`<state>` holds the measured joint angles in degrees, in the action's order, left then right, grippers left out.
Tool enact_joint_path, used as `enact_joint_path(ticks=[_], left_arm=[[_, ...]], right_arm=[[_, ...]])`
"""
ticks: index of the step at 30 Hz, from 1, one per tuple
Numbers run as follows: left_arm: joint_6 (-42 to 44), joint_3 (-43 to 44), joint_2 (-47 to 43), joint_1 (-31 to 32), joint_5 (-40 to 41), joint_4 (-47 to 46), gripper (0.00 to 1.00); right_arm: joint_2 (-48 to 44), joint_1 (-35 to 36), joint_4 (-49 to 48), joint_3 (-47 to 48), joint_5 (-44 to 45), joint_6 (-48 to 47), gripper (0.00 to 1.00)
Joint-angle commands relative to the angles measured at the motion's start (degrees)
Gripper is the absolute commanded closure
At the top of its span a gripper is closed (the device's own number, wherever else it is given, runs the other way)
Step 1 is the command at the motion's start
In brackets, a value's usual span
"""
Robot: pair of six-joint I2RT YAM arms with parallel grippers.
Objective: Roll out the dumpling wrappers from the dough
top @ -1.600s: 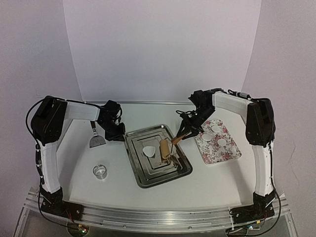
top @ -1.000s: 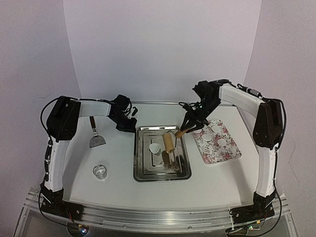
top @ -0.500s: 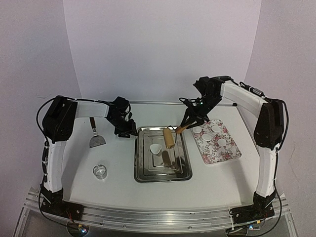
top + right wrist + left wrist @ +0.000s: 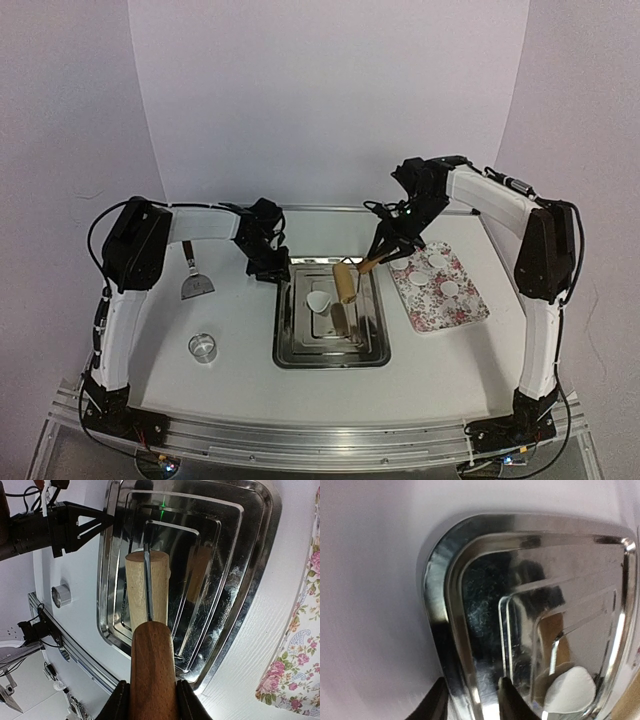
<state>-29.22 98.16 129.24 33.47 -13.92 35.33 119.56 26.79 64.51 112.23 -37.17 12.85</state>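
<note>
A steel tray (image 4: 370, 345) lies mid-table with a small white rounded-triangular dough piece (image 4: 317, 300) in it, also seen in the left wrist view (image 4: 570, 692). My left gripper (image 4: 272, 268) is shut on the tray's far-left rim (image 4: 436, 605), one finger outside and one inside. My right gripper (image 4: 378, 257) is shut on the dark handle (image 4: 152, 675) of a wooden rolling pin (image 4: 345, 282), holding it tilted above the tray's far half, beside the dough. Flat white dumpling wrappers (image 4: 450, 287) lie on a floral plate (image 4: 432, 312) to the right.
A metal spatula (image 4: 193, 282) lies on the table to the left of the tray. A clear ring cutter (image 4: 204, 347) stands at the near left. The floral plate's edge (image 4: 300, 670) sits close to the tray's right rim.
The tray has been turned square and shifted right with my left gripper on its corner. The right gripper raised the rolling pin off the tray floor toward the far side.
</note>
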Motion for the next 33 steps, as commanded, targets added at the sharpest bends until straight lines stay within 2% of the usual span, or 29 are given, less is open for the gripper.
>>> enact_joint_path(ticks=[1,3,7,12,19,25,33], left_arm=[[3.58,5.14,5.24,2.20,9.83,10.27,0.75],[3.91,4.09,5.18,2.21,11.68,10.60,0.83],[8.06,0.76,3.54,2.60,13.31,8.41,0.89],[15.76,-4.04,0.82,3.87,9.83,2.33,0.91],[21.58,-5.50,-0.77,6.60,6.06,-1.82,0.95],[24.99,-3.62,0.31,8.41,5.04,-1.77,0.96],[24.18,-2.95,1.37,8.72,5.48,-0.96,0.97]], right_arm=[[-4.45,0.38,-0.69,-1.38,-1.49,-0.93,1.00],[-4.97,0.45,-0.87,-2.38,-1.95,-1.09,1.00],[-5.59,0.51,-0.83,-4.01,-4.35,-1.90,1.00],[-5.74,0.77,-0.77,-4.62,-7.40,-2.72,1.00],[-2.67,2.30,-0.77,-2.32,-10.53,-1.24,1.00],[1.05,3.12,-0.73,-0.98,-13.58,0.01,1.00],[2.37,3.54,0.37,-3.50,-14.54,1.77,1.00]])
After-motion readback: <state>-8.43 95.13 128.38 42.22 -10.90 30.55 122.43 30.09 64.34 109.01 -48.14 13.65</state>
